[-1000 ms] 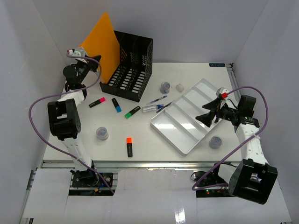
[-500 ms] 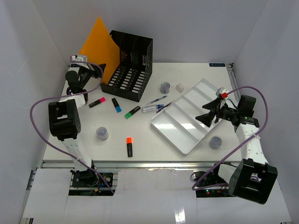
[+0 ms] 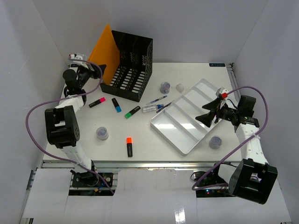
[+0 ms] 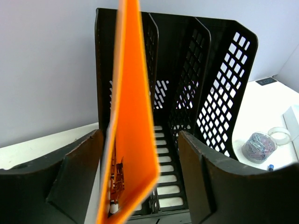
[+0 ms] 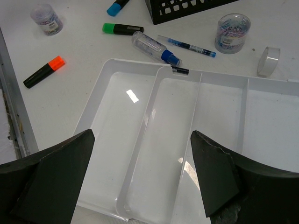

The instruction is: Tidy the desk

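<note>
The desk (image 3: 149, 140) is a white tabletop strewn with stationery. An orange folder (image 3: 104, 50) stands on edge at the left side of the black file holder (image 3: 131, 65), at its leftmost slot. My left gripper (image 3: 96, 70) is open around the folder's near edge. In the left wrist view the folder (image 4: 133, 116) sits between the spread fingers, close to the left one, with a clear gap to the right one; whether the left finger touches it I cannot tell. My right gripper (image 3: 206, 117) hovers open over the white tray (image 3: 184, 116), nothing between its fingers (image 5: 212, 168).
Pink (image 3: 97, 102), blue (image 3: 116, 105), green (image 3: 132, 112) and orange (image 3: 129, 146) markers lie left of the tray. There are also a pen (image 3: 157, 100), a small bottle (image 3: 152, 108), a tape roll (image 3: 180, 87), and paperclip jars (image 3: 102, 134) (image 3: 165, 87) (image 3: 215, 142).
My left gripper has opened and let go of the orange folder, which has swung right to stand narrower against the file holder. The right arm has not moved.
</note>
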You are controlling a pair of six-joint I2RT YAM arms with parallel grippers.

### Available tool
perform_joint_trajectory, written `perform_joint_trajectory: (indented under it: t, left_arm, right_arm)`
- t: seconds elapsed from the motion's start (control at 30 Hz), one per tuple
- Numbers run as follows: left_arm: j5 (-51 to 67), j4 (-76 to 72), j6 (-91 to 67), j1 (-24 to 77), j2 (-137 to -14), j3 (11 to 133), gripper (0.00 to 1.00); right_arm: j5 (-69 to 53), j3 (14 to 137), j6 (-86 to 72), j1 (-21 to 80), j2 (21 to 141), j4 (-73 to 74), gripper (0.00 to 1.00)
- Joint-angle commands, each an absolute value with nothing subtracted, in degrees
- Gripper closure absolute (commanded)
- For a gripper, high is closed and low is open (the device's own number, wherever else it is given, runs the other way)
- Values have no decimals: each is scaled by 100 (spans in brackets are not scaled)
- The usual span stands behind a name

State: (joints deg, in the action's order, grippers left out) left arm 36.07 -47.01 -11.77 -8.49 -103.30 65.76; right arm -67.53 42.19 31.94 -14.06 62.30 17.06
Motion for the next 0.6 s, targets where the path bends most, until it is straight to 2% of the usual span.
perform_joint_trajectory:
  t: [0.0,0.07,0.13,0.27,0.43,0.57]
  left_arm:
    - [3568,-4477,-1223,-826,-9954,6761,22]
    - [3568,-4231,-1280,-818,-10006,6929,24]
    - [3577,-3908,-1260,-817,-10059,7112,33]
    - [3556,-3776,-1141,-817,-10070,7091,65]
    - [3565,-3481,-889,-817,-9945,7246,97]
    - [3659,-2947,-520,-817,-9842,7555,100]
  right_arm:
    - [-6877,4289,3266,-1371,6187,1758,10]
    - [-6865,4289,3270,-1371,6195,1758,10]
    - [-6873,4289,3277,-1371,6196,1767,10]
    - [-6873,4291,3278,-1378,6205,1767,10]
    - [-6882,4289,3278,-1371,6205,1767,10]
    - [-6889,4298,3278,-1371,6203,1775,10]
